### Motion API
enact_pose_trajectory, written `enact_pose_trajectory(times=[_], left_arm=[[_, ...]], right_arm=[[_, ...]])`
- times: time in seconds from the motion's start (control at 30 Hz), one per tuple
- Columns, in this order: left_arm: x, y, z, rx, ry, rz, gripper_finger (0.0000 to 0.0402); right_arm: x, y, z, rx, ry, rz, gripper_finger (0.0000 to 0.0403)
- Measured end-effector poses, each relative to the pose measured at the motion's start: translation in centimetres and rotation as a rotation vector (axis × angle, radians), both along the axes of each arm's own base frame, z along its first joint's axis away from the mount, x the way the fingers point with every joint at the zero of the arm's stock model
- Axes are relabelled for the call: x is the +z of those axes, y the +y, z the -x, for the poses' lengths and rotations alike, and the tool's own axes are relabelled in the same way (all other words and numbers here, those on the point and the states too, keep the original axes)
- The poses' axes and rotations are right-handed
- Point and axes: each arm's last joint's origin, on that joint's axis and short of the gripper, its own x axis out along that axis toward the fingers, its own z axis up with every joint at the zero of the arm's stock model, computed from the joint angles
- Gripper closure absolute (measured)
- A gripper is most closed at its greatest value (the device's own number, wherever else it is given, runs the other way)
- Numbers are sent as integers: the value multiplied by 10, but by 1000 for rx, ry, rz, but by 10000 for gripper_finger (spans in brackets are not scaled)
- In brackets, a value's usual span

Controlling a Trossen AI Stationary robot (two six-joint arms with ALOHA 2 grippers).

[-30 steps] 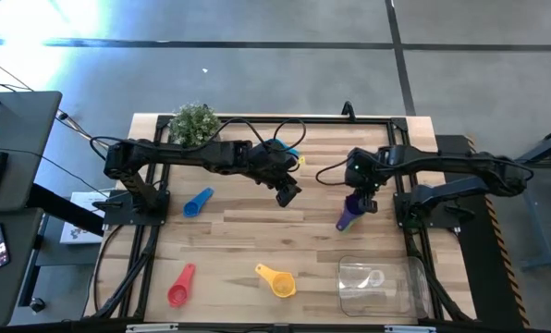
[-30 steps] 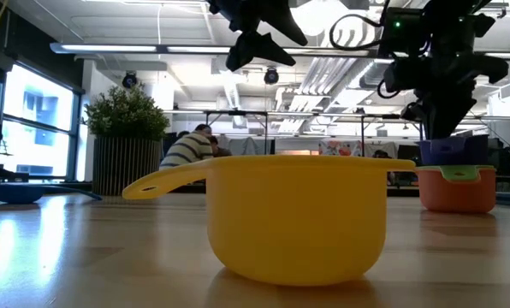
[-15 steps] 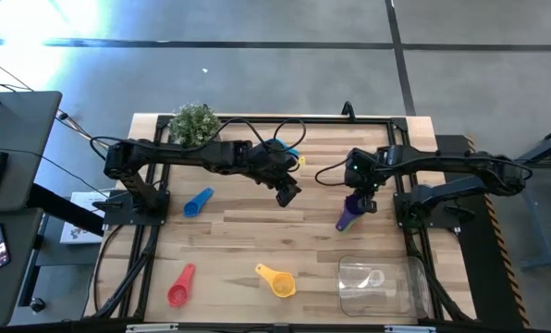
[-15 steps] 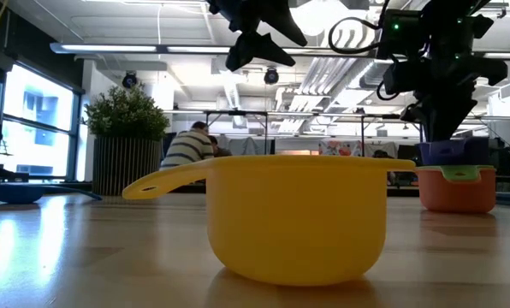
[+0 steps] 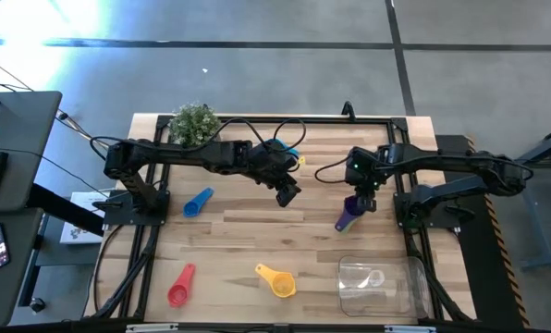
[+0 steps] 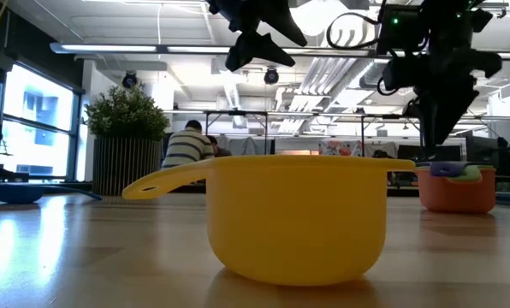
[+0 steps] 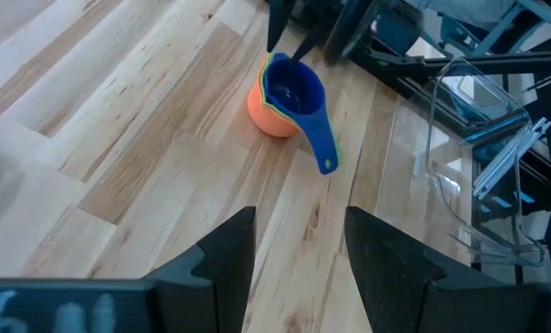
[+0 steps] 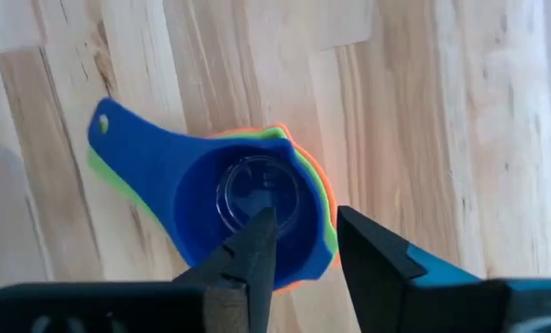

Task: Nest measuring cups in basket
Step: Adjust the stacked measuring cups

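The right gripper (image 8: 299, 245) hangs just above a nested stack of measuring cups (image 5: 348, 214) toward the worktop's (image 5: 238, 231) right side, its fingers parted narrowly around nothing, one over the purple cup's (image 8: 248, 208) bowl, the other at its rim. That top cup sits inside a green cup (image 8: 299, 162) and an orange cup (image 6: 456, 192): three in the stack. Three more lie apart: a blue cup (image 5: 198, 202) left of centre, a red cup (image 5: 180, 286) near the front left corner, a yellow cup (image 5: 276, 280) at the front edge. The clear basket (image 5: 382, 282) occupies the front right corner, empty. The left gripper (image 5: 287, 194) hovers mid-table, open and empty. A plant (image 5: 195, 121) stands at the back edge.
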Motion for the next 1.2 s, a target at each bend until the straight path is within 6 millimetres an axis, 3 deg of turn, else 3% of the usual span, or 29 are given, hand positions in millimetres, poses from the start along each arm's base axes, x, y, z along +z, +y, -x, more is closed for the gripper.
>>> enact_pose_trajectory(times=[0.13,0.27,0.4,0.67,1.2], left_arm=[[0,0,0,0,1,0,243],[0,0,0,1,1,0,243],[0,0,0,0,1,0,243],[0,0,0,-19,1,-23,243],[0,1,0,-18,0,-26,243]], right_arm=[[13,1,2,-116,49,-41,293],[13,4,10,-332,161,-133,293],[0,15,18,-430,273,-193,293],[-21,34,23,-487,353,-155,293],[-50,34,30,-718,347,-85,293]])
